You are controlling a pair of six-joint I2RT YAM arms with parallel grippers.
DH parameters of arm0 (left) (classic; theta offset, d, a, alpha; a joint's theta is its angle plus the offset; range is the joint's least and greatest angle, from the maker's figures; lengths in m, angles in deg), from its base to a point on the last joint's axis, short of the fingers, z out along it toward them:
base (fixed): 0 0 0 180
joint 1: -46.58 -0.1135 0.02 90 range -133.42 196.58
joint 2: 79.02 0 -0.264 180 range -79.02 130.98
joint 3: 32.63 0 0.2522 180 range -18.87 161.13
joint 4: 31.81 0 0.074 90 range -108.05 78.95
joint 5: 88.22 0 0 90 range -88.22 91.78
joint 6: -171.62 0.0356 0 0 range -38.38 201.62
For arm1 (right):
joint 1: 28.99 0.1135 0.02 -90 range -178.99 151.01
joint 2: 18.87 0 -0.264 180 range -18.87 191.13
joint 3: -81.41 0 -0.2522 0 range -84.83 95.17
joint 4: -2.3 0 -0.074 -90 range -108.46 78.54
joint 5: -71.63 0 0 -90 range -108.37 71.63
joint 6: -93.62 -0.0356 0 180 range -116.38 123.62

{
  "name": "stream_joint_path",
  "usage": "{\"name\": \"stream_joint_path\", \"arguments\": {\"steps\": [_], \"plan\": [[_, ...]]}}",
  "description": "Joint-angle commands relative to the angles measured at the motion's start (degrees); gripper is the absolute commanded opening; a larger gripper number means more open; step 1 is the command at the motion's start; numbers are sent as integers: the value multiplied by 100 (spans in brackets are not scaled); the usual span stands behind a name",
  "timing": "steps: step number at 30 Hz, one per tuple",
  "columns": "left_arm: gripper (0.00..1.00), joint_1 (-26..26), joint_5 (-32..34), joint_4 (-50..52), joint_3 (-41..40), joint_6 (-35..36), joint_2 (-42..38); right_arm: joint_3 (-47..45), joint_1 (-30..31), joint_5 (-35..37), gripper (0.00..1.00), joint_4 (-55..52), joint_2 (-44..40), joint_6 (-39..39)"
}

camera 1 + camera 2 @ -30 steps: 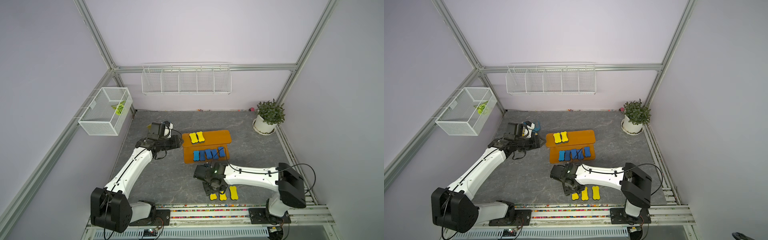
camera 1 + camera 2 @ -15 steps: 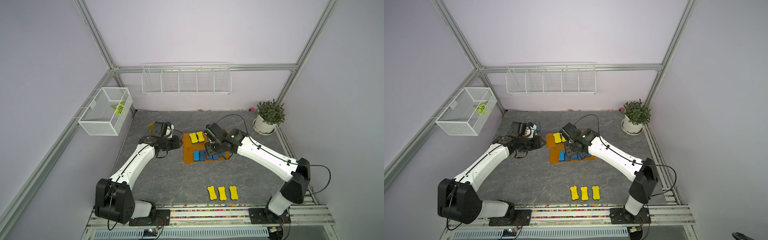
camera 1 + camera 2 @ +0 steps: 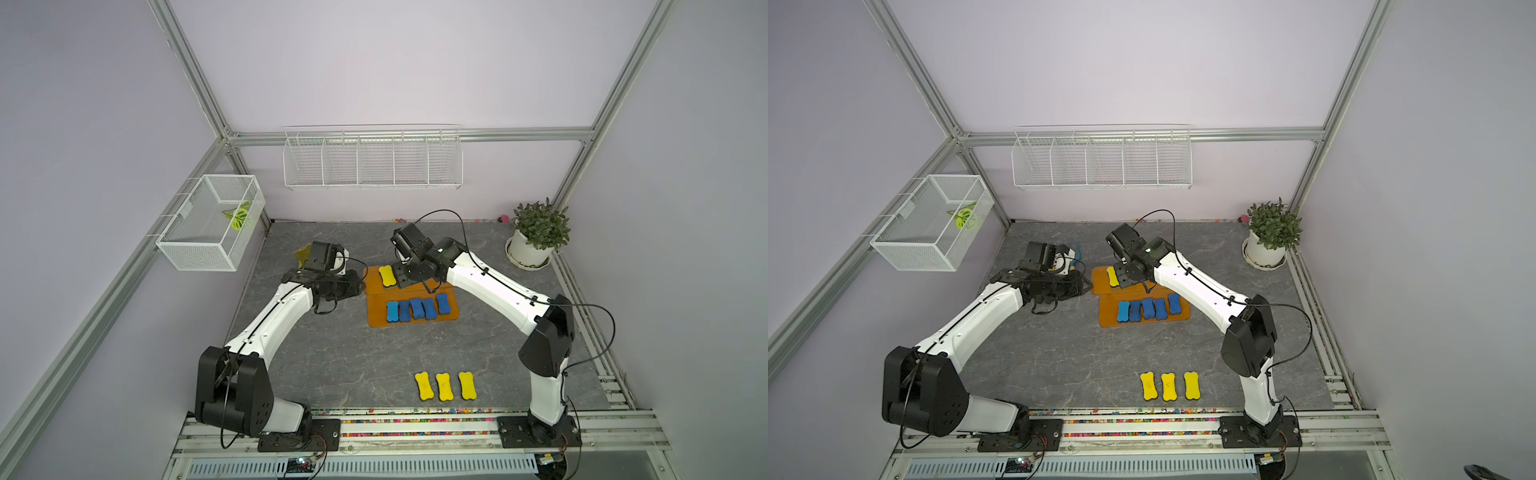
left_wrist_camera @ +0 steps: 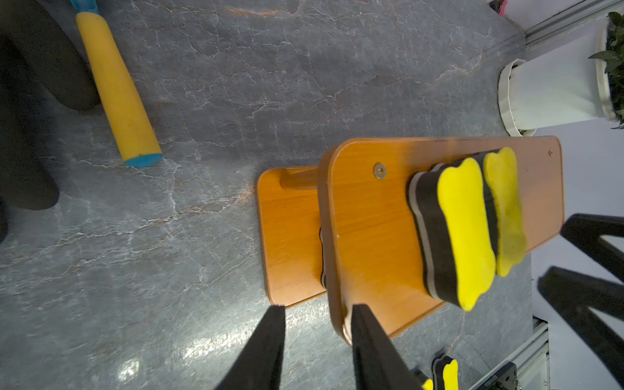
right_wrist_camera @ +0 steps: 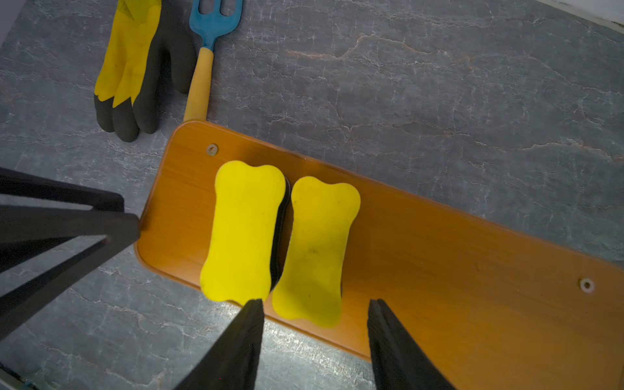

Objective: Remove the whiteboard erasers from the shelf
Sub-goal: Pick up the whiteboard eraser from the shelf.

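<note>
Overhead, in both top views, five blue bone-shaped foam erasers are sitting on the orange-brown wooden shelf, and three yellow ones are lying on the bench. Left wrist: the narrowly parted left claw is straddling the shelf's corner. Right wrist: the wide right claw is hovering over two yellow erasers.

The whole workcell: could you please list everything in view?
yellow erasers: 2, yellow, shelf's upper board
blue erasers: 5, blue, lower board
loose erasers: 3, yellow, table front
shelf: 1, orange-brown, table centre
glove: 1, yellow and black, near shelf's end
garden fork: 1, blue head, yellow handle, beside glove
potted plant: 1, green, white pot, back corner
wire rack: 1, white, back wall
wire basket: 1, white, side wall
table: 1, grey marbled
left gripper: 1, black, at upper board's end, grip unclear
right gripper: 1, black, open over a yellow eraser
</note>
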Motion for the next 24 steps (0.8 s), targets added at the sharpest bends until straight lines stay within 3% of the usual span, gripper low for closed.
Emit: {"name": "stream_joint_path", "arguments": {"steps": [1, 24], "plan": [[38, 17, 75, 20, 64, 132, 41, 150, -43, 140, 57, 96, 54, 8], [38, -27, 73, 2, 19, 146, 56, 549, -125, 333, 56, -24, 706, -101]]}}
